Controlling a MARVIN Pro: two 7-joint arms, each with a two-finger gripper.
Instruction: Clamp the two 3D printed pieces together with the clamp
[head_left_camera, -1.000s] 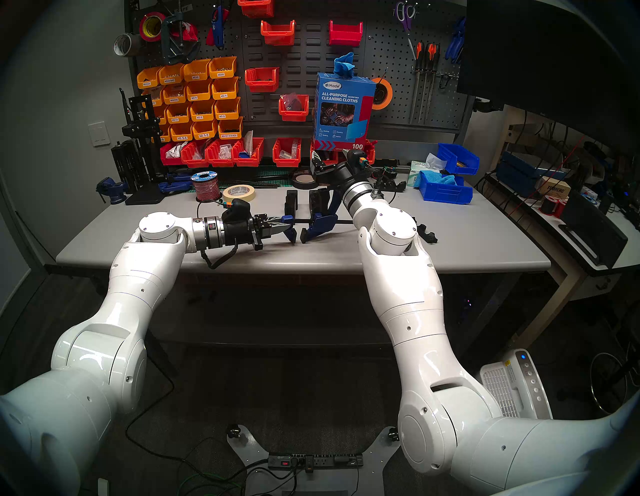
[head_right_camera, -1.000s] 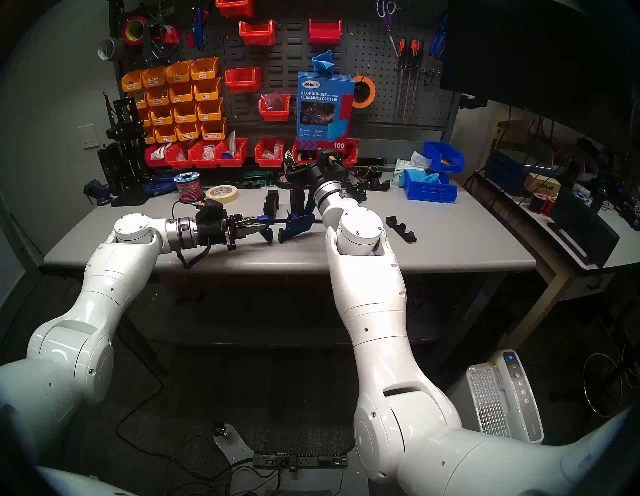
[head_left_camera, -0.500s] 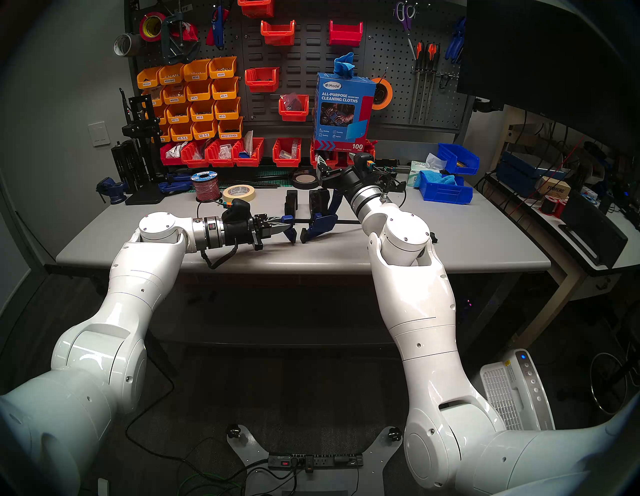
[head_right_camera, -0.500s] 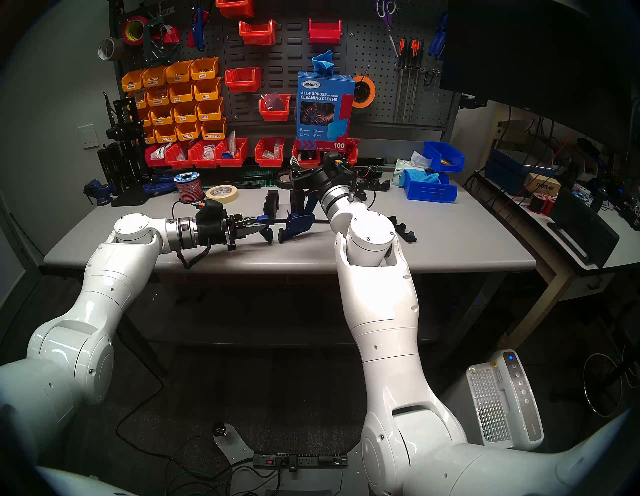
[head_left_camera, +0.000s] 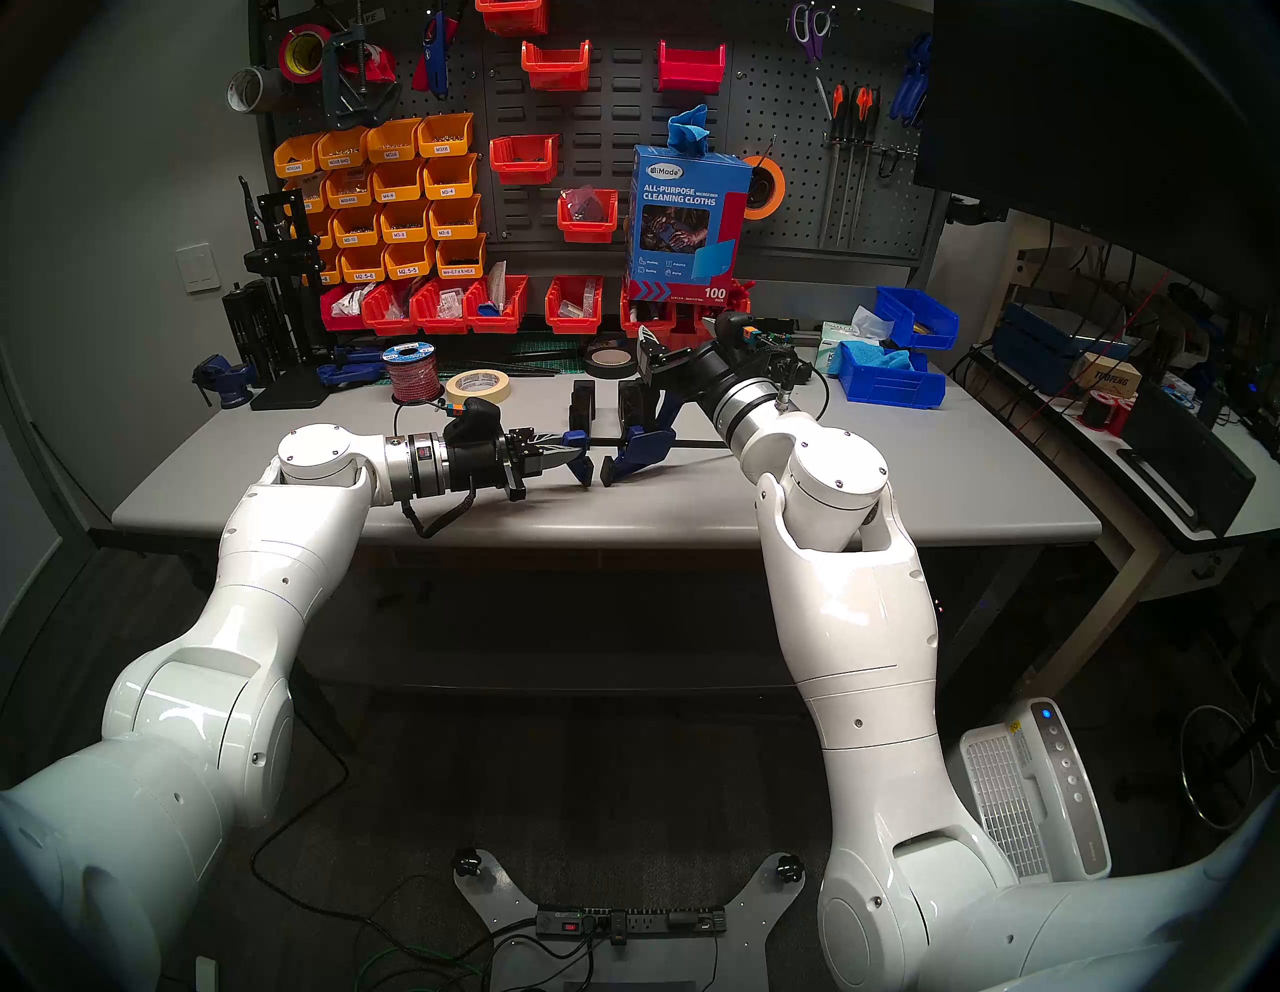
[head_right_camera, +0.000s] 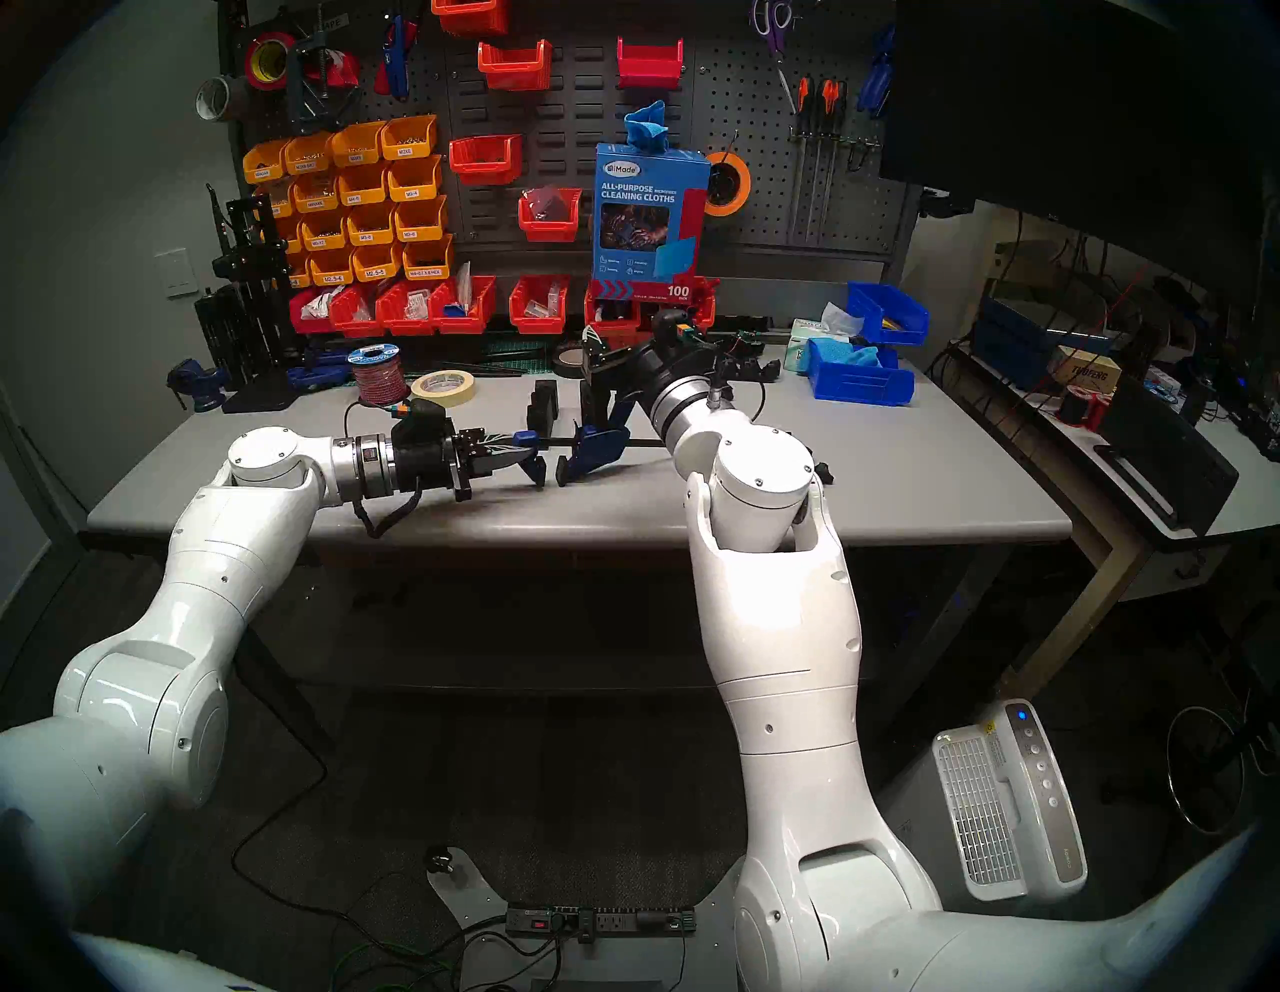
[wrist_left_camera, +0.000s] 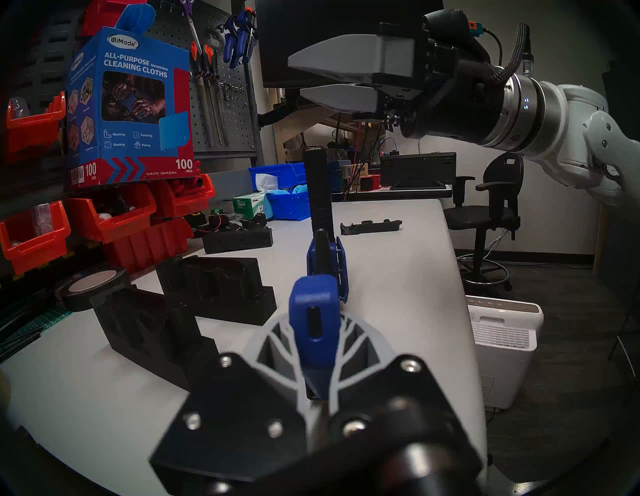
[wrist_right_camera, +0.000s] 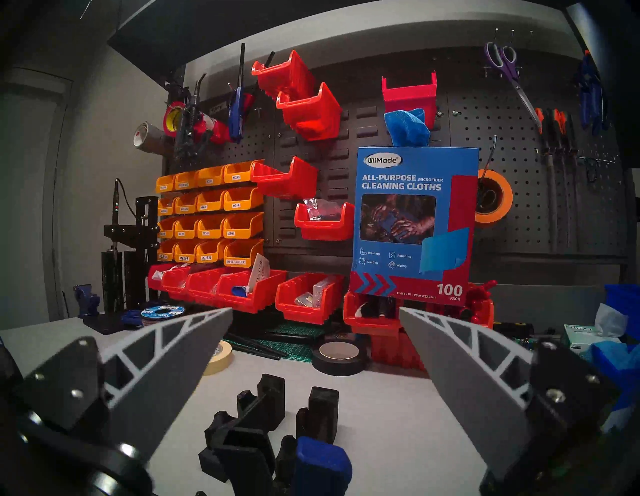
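Nearest you, your left gripper is pinched on the clamp's blue end cap, holding its bar level over the table. Just behind the clamp stand the two black pieces, slightly apart. Above them your right gripper hangs spread wide, gripping nothing.

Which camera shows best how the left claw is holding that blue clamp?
The left wrist view: the clamp sits dead centre, its blue end pinched between the left claw's grey fingers. Both head views show the grip small and side-on. The right wrist view catches only a blue part of the clamp at its bottom edge, not the left claw.
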